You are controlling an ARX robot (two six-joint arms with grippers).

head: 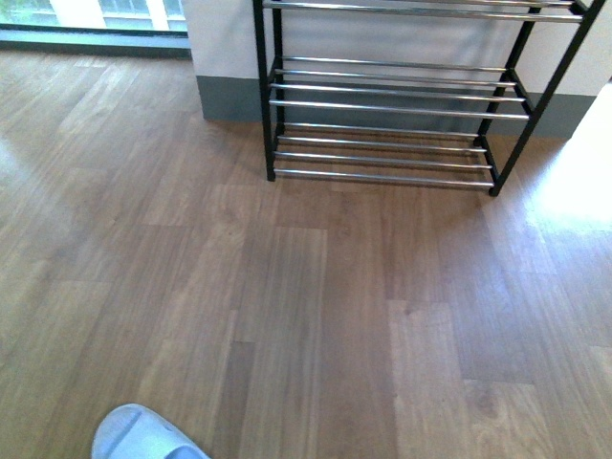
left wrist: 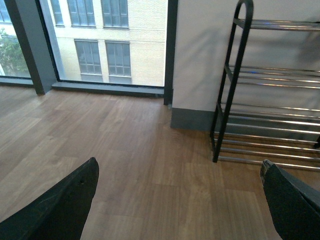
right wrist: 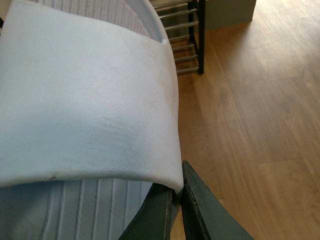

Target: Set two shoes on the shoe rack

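The right gripper (right wrist: 178, 181) is pinched on the side of a pale slide shoe (right wrist: 85, 100); the left gripper (left wrist: 179, 165) hangs open and empty. We should carry the shoe level to the rack (head: 392, 102) ahead and lay its sole across two bars (head: 382, 153).

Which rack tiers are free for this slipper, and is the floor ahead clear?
Both tiers of the shoe rack fully in view, bottom and middle, are bare from side to side. The wood floor before it is open across its whole width. The only object is a pale slipper at the front view's lower left edge.
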